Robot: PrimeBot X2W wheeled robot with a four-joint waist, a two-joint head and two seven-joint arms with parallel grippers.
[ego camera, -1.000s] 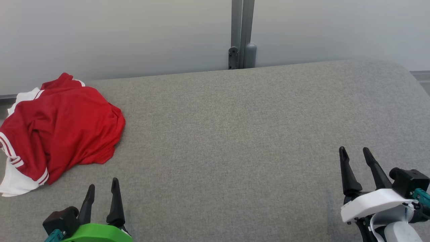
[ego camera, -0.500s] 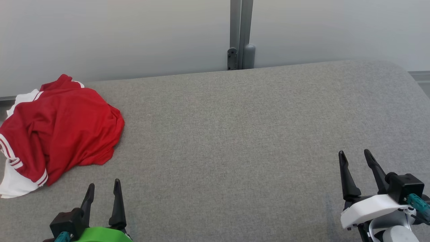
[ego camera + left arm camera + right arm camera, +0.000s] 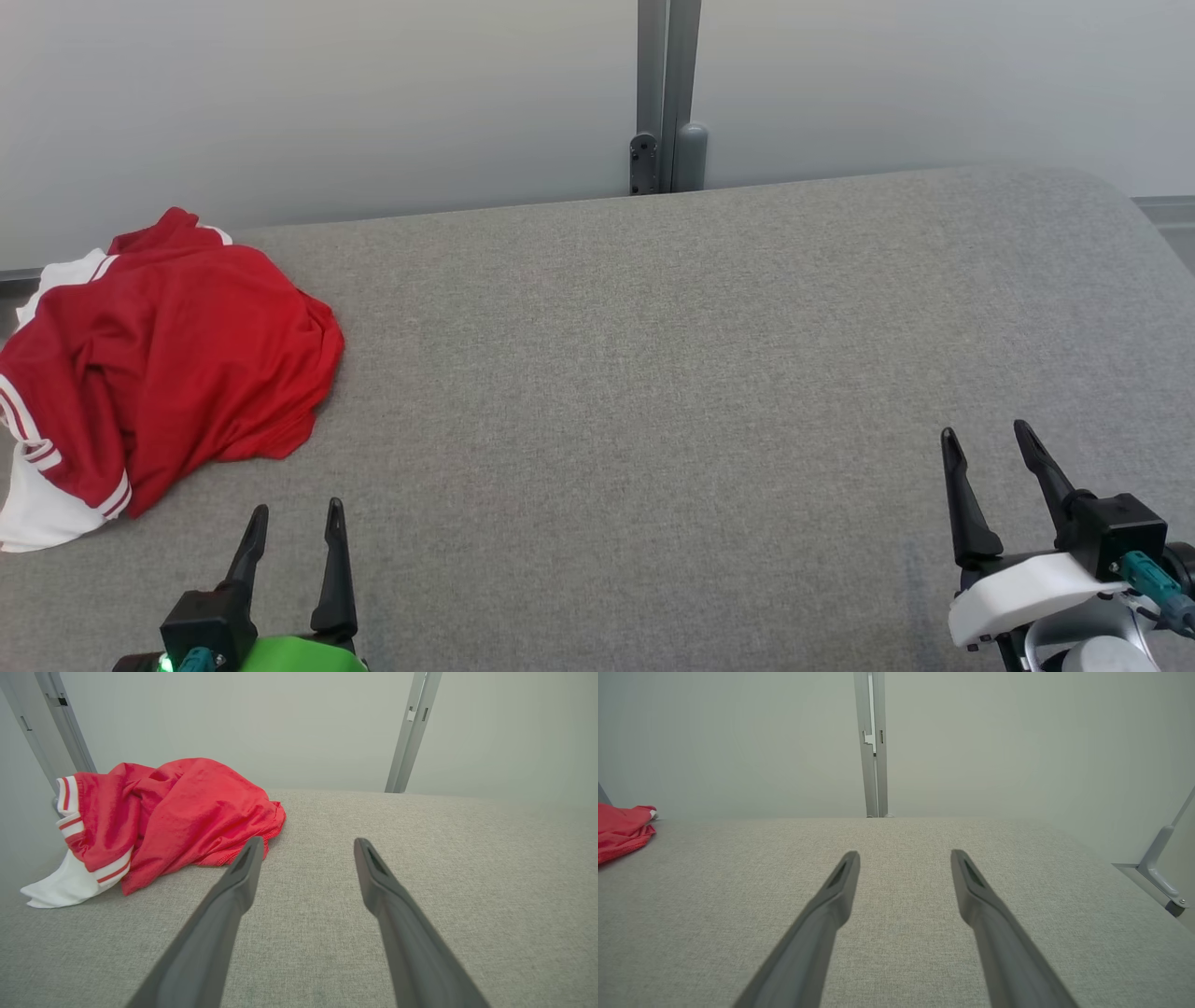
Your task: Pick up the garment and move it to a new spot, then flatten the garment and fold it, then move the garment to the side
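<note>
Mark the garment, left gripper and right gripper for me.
garment (image 3: 177, 364), head view, red middle of the heap.
left gripper (image 3: 297, 507), head view, gap midway between its fingertips.
right gripper (image 3: 985, 429), head view, gap midway between its fingertips.

garment: 1 | pincers: 2, left pincer, right pincer | grey table: 1

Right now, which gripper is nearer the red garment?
Left. The left gripper, open, is just short of the red garment, not touching. The right gripper, open, is far across the grey surface.
</note>
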